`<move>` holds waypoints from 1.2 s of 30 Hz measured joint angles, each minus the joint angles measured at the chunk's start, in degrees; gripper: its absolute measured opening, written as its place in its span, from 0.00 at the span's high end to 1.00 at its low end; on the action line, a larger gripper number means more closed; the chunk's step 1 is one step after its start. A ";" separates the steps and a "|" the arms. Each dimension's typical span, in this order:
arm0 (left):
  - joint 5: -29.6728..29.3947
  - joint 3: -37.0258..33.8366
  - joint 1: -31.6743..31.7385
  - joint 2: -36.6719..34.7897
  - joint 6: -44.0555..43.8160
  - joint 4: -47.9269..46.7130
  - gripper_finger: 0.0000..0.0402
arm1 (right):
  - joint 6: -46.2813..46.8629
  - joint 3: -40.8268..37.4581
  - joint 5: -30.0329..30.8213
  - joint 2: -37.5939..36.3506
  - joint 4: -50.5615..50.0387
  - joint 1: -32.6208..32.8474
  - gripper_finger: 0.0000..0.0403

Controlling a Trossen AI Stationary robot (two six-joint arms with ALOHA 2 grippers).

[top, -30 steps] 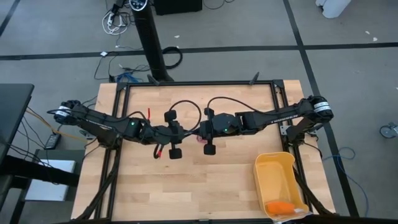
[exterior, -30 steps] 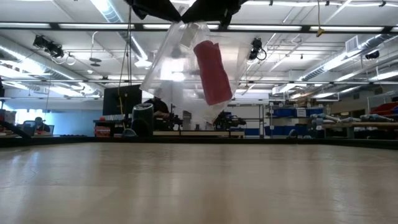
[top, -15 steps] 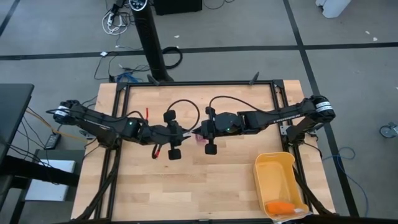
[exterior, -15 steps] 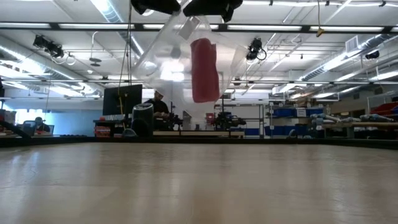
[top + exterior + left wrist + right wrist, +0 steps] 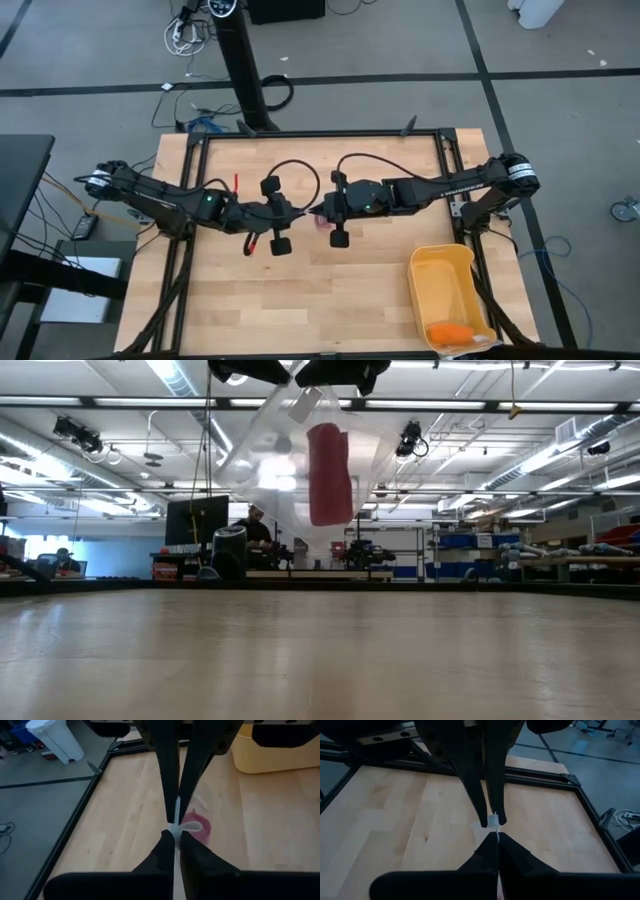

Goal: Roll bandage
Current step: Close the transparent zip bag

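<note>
Two end effectors meet nose to nose above the middle of the wooden worktop (image 5: 330, 290), and much of what they hold is hard to read from above: in the high view only a sliver of pink shows between them, the rest covered by the arms. The clear plastic bag (image 5: 262, 455) is plain only in the low view, where its top edge runs out of the picture and both end effectors are cut off to dark shapes at the upper border.

The left end effector (image 5: 175, 836) has its fingers pressed together on a thin white edge of the bag. The right end effector (image 5: 498, 836) is likewise pinched tight on the same edge from the opposite side, its tips almost touching the other pair. In each wrist view the other arm's fingers come down to that same point.

The bandage (image 5: 330, 473) is a pink roll standing nearly upright inside the hanging bag, well above the worktop and touching nothing but plastic. From the left wrist it shows as a blurred pink patch below the pinched edge.

A yellow bin (image 5: 448, 295) sits at the worktop's near right corner with a small orange object (image 5: 450, 332) in it.
</note>
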 joint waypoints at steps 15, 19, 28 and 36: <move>-2.59 -2.34 0.02 0.01 -3.74 -6.33 0.99 | -0.39 -0.03 0.93 -1.03 0.22 0.07 1.00; -3.28 -2.34 -0.41 0.05 -3.86 -4.64 0.99 | -0.48 -0.03 0.91 -1.09 -0.01 0.09 1.00; -3.31 -1.32 -2.43 -2.66 1.32 0.43 0.83 | -0.46 -0.03 1.09 -1.11 -1.46 0.11 1.00; 3.14 -1.27 -0.52 -2.39 1.92 2.71 0.74 | -1.97 -0.03 0.41 -1.11 -0.05 0.89 1.00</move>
